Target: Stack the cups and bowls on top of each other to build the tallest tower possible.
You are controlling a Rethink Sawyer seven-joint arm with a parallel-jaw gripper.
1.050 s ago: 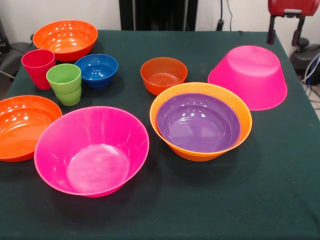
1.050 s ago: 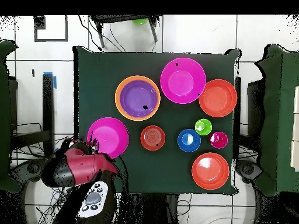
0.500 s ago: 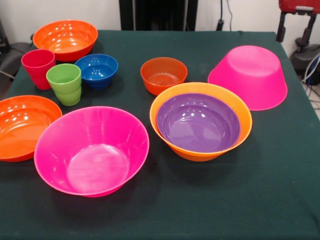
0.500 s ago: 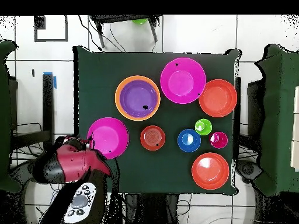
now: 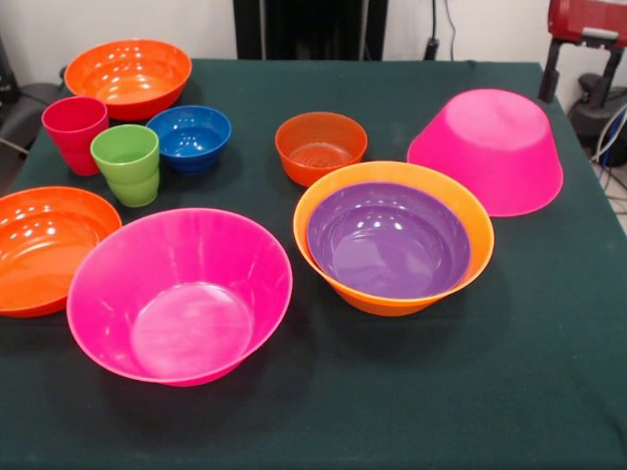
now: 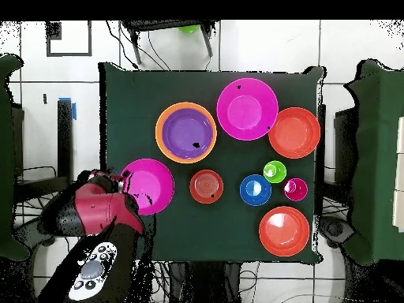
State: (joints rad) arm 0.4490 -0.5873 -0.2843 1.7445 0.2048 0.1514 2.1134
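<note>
Dark green tabletop (image 5: pixel 549 392) carrying ten plastic pieces, none yet stacked into a tower apart from one nested pair. Centre: purple bowl (image 5: pixel 388 240) seated upright inside the large orange bowl (image 5: pixel 478 220), its rim just below the orange rim. Beside that pair, toward the far right in the front view: upturned pink bowl (image 5: pixel 488 147), base up, just beside the orange bowl but apart from it. Near front: upright pink bowl (image 5: pixel 179 294), empty, just beside a shallow red-orange bowl (image 5: pixel 44 245) at the left edge. Far left corner: second shallow red-orange bowl (image 5: pixel 128 74). In front of it, a close cluster: red cup (image 5: pixel 74 132), green cup (image 5: pixel 126 162) and small blue bowl (image 5: pixel 189 137), all upright, the green cup between the other two and nearer the camera. Small red-orange bowl (image 5: pixel 320 145) stands alone between the blue bowl and the upturned pink bowl. The arm's red head (image 6: pixel 99 213) hangs off the table's corner in the overhead view, its tip at the rim of the upturned pink bowl; in the front view only red housing and two dark struts show at the top right corner. The gripper (image 5: pixel 582 67) holds nothing that can be seen; the fingers are spread wide.
</note>
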